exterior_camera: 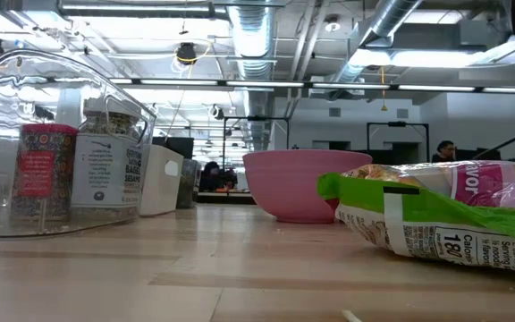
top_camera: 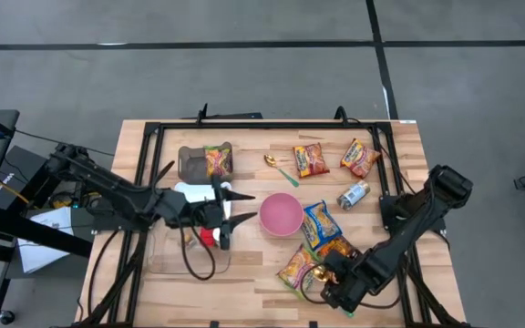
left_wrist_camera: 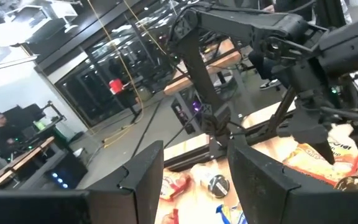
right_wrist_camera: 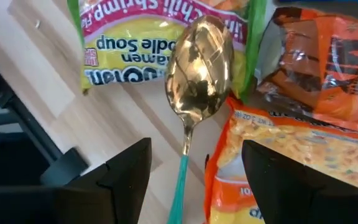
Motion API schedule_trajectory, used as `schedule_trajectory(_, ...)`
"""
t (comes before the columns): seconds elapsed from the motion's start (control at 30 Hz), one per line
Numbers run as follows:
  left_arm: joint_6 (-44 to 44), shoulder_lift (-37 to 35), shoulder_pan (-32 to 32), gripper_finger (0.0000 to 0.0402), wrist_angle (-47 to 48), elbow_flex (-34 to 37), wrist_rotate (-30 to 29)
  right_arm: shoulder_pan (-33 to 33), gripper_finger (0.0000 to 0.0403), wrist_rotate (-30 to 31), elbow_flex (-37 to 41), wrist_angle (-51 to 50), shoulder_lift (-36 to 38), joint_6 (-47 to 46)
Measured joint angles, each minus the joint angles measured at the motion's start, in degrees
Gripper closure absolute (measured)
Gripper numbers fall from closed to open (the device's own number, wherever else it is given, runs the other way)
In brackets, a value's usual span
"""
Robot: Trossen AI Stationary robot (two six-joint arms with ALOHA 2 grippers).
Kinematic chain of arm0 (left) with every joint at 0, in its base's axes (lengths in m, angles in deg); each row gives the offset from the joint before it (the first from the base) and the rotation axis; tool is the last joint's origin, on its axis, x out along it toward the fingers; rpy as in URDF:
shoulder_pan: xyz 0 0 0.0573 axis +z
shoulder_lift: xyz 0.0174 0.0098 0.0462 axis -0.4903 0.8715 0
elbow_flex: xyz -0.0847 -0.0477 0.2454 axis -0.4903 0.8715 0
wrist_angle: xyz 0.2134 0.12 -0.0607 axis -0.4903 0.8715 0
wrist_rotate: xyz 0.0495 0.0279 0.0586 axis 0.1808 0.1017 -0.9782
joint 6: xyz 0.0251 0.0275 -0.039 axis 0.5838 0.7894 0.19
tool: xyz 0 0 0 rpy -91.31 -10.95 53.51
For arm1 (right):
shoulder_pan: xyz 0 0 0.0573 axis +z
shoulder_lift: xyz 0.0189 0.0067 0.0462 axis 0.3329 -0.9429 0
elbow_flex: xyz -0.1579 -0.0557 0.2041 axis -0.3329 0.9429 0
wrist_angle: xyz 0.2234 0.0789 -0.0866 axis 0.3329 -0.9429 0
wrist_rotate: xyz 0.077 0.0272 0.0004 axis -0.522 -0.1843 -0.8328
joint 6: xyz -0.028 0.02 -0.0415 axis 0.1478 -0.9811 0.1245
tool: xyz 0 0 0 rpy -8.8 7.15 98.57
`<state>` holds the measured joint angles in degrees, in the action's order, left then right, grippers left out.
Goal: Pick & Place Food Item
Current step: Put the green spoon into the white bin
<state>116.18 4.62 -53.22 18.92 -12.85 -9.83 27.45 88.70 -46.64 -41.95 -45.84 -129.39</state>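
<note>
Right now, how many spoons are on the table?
2. The far spoon lies beyond the pink bowl; the near spoon lies among packets before the right hand. Packets may hide more.

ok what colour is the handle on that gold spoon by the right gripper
Teal; the spoon handle shows best in the right wrist view.
</note>
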Motion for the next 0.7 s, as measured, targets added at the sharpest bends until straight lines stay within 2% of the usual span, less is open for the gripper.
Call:
schedule_trajectory(0.23, 0.0, 0.0, 1.9, 0.0229, -1.2, 0.0, 2.1, -0.5, 0.0159, -5.6, 0.0, 3.9, -3.6, 0.0)
schedule_trajectory(0.53, 0.0, 0.0, 3.4, 0.0229, -2.2, 0.0, 4.1, -1.8, 0.0159, -5.3, 0.0, 4.9, -4.2, 0.1)
schedule_trajectory(0.7, 0.0, 0.0, 3.7, 0.0229, -2.2, 0.0, 4.1, -2.1, 0.0176, -4.3, 0.0, 4.7, -4.2, 0.7)
